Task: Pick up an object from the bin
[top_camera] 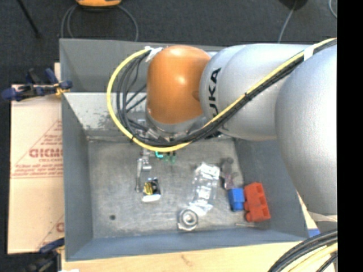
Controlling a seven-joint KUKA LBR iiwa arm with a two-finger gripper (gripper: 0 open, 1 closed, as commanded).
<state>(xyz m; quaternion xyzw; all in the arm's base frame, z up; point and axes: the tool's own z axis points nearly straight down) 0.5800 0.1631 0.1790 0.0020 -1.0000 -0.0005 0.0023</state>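
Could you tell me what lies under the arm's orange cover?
Below the orange cover, the gripper hangs close to a small yellow-and-black thing in the bin. Whatever lies directly beneath the cover is hidden.

Bin (76,169) contents: one red block (256,202), one blue block (236,198), one crumpled clear wrapper (204,187), one silver ring (187,219), one small yellow-and-black piece (151,190).

Red studded brick (257,202): rightmost item. Blue block (236,198): touching brick's left side. Crumpled clear plastic wrapper (203,187): just left of blue block. Round metal piece (187,219): near wrapper's lower end.
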